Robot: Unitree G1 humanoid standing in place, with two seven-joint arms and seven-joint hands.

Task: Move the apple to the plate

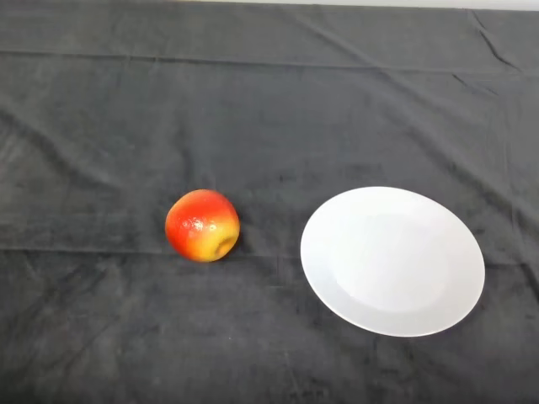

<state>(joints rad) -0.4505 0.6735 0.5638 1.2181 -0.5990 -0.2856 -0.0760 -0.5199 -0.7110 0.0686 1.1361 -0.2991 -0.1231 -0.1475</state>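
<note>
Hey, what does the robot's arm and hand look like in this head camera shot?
No part of the robot shows in this view, so its look cannot be described from it. Only a red and yellow apple lies on the dark cloth, with a white plate apart from it on the right.

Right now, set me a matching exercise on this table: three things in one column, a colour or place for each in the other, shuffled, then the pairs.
Column one:
1. apple
2. plate
3. cloth

Column two:
A. white, on the right side of the view
B. dark, spread under everything
C. red and yellow, lying left of the other object

Pairs: 1-C, 2-A, 3-B
</note>
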